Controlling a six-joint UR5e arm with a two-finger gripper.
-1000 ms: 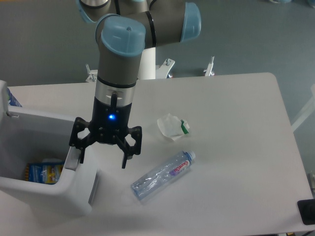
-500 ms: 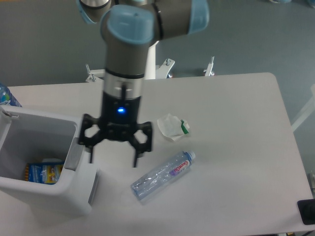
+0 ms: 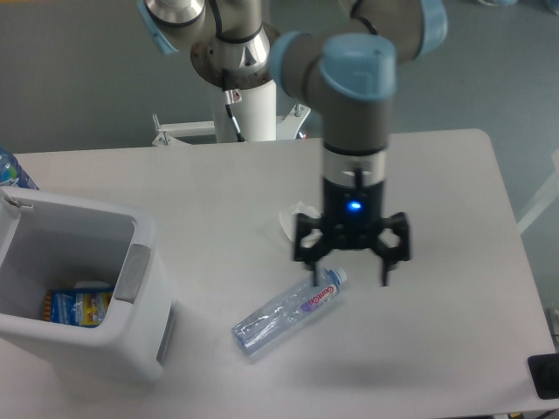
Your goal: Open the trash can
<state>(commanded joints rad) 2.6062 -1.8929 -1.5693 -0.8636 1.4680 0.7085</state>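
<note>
The white trash can [image 3: 52, 345] stands at the table's left front with its top open. Inside I see a blue-and-yellow packet [image 3: 77, 305] on the bottom. A grey push-tab [image 3: 133, 272] shows on its right rim. No lid is visible on top. My gripper [image 3: 349, 279] hangs open over the table's middle right, well away from the can, high above the cap end of a clear plastic bottle [image 3: 288, 312]. Nothing is between its fingers.
A crumpled white wrapper with a green bit [image 3: 289, 222] lies partly behind the gripper. A bottle top [image 3: 9, 170] peeks in at the far left edge. The arm's base [image 3: 253, 113] stands behind the table. A dark object [image 3: 543, 377] sits at the right front corner.
The gripper has swung from the can's right rim rightward across the table to above the bottle's cap. The can now stands fully open, and the wrapper is partly covered.
</note>
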